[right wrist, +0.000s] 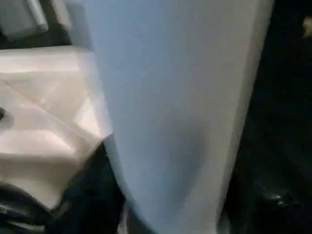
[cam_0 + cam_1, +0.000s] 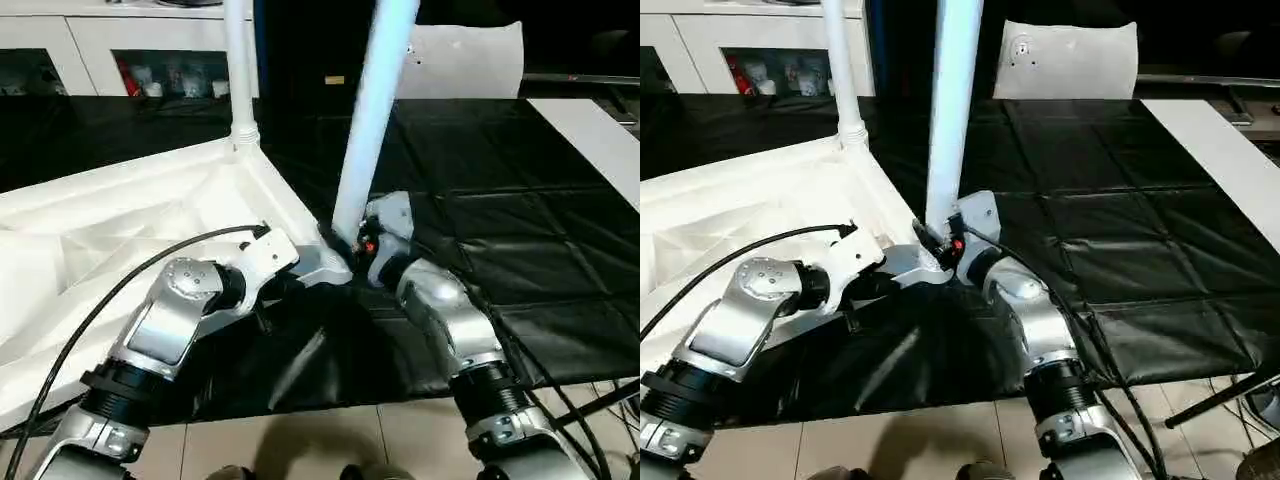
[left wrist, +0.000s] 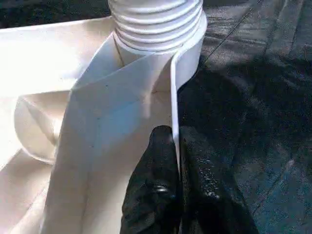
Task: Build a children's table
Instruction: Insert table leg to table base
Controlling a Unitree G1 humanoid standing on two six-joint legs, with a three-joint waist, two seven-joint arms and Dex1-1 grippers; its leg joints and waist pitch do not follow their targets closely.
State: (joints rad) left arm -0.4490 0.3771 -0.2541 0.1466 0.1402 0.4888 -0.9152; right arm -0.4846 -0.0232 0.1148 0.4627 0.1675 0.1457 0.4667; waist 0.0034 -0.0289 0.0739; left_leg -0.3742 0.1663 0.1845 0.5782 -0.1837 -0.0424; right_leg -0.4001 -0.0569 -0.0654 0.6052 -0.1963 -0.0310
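Note:
The white table top (image 2: 120,230) lies upside down on the black mat, ribs facing up. One white leg (image 2: 240,70) stands upright in its far corner socket. A second leg (image 2: 370,110) rises, leaning a little, from the near right corner; its threaded end (image 3: 156,19) sits in that socket. My left gripper (image 3: 175,134) is shut on the thin rim of the table top just short of that corner, one black finger (image 3: 156,161) on each side of the wall. My right gripper (image 2: 355,245) is at the foot of the second leg (image 1: 170,97), which looms right in front of it.
The black mat (image 2: 500,250) spreads out to the right of the table top. A flat white panel (image 2: 590,140) lies at the far right, and white cabinets (image 2: 130,50) with glass doors stand behind. Tiled floor (image 2: 330,440) shows at the near edge.

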